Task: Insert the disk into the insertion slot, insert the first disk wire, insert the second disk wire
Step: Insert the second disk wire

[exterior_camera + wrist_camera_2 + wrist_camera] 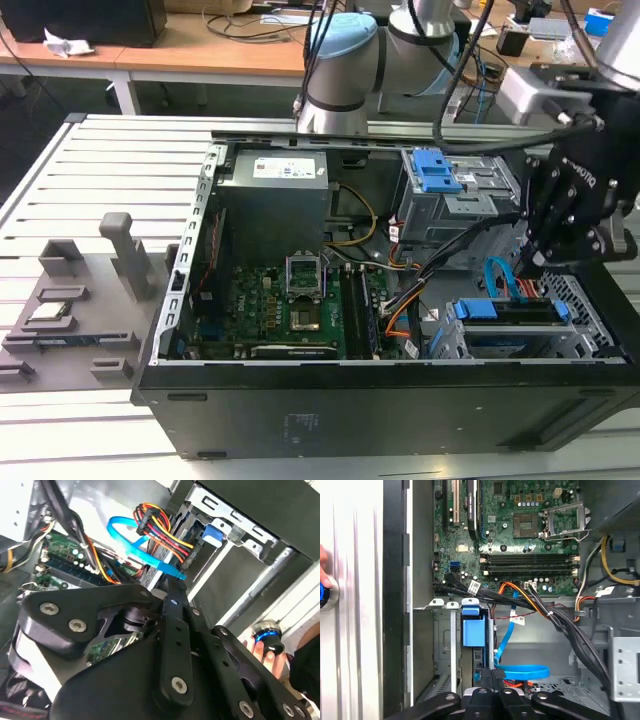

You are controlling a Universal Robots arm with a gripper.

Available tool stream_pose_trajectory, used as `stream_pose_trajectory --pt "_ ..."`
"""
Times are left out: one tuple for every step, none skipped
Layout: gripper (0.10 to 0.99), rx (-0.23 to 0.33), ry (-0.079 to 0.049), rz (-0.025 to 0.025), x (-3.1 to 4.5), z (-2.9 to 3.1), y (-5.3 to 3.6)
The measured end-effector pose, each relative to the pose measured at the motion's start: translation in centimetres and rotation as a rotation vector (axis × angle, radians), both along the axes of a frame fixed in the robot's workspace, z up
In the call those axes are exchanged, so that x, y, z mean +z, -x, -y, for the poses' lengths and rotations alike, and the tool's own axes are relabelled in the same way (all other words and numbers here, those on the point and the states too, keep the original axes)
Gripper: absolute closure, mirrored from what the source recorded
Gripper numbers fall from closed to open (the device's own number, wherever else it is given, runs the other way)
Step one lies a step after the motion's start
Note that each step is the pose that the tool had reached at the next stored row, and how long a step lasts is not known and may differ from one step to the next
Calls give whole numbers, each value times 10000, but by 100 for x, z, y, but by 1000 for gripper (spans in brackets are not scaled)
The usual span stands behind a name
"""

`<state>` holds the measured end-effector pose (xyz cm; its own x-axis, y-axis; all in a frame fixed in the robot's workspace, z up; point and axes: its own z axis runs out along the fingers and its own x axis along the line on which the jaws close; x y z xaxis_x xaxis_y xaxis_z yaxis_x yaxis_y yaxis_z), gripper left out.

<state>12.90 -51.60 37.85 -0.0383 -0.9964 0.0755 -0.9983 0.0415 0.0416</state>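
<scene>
Black linkage of my hand (172, 597) sits nearest the lens, fingers pinched together at the blue flat wire (145, 547) and its connector. I judge the wire step is in hand: the disk (510, 312) already sits in the insertion slot (500, 345), directly below the hand. Seating the plug demands square alignment with the disk's port.

Claw (532, 268) lowered, fingers (494, 679) pinched together.
</scene>
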Motion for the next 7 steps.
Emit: stream_pose_trajectory --pt "980 0 1 0 71 -4 0" --pt "980 -1 -2 -1 74 -4 0" --pt "980 0 -3 0 73 -3 0" --pt "980 0 -2 0 74 -4 0" --pt "980 0 0 0 75 -4 0" --pt "980 -1 0 0 75 -4 0" --pt "980 0 0 0 75 -4 0"
